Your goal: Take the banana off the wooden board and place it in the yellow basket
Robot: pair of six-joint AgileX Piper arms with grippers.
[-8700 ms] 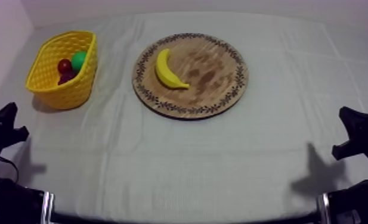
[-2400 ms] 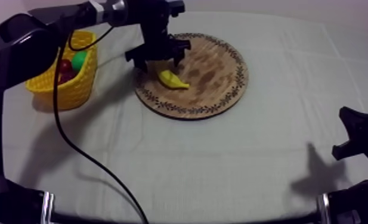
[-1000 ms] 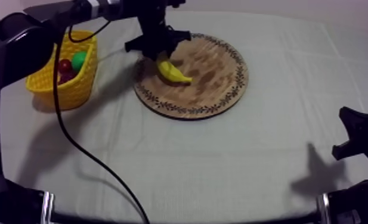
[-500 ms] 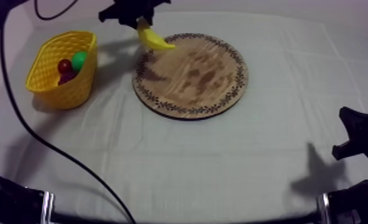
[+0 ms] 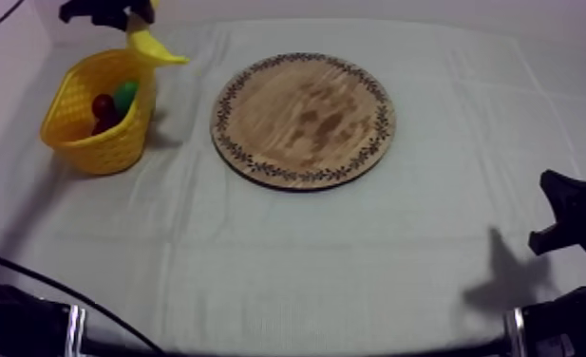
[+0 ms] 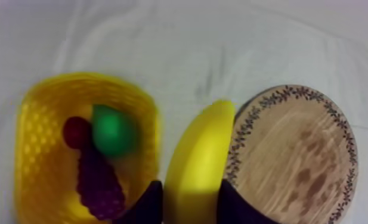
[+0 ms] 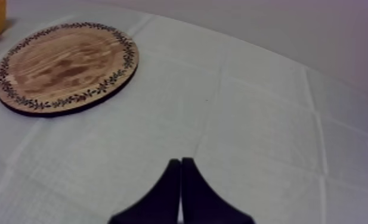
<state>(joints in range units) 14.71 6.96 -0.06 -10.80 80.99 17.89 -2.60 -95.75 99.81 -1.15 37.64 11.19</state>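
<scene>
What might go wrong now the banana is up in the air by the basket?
The banana, shut in the left tool, seems to hang at the rim of the yellow basket, not over its middle. Dropped now, it might hit the rim and land on the cloth. The basket already holds a pear, a small red fruit and grapes, so the long banana may end up sticking out.

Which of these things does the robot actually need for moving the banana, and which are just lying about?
In the job:
banana, held in the left gripper
yellow basket, where it goes
wooden board, bare

Lying about:
green fruit, small red fruit and grapes, all in the basket
right gripper, shut on nothing above the cloth
</scene>
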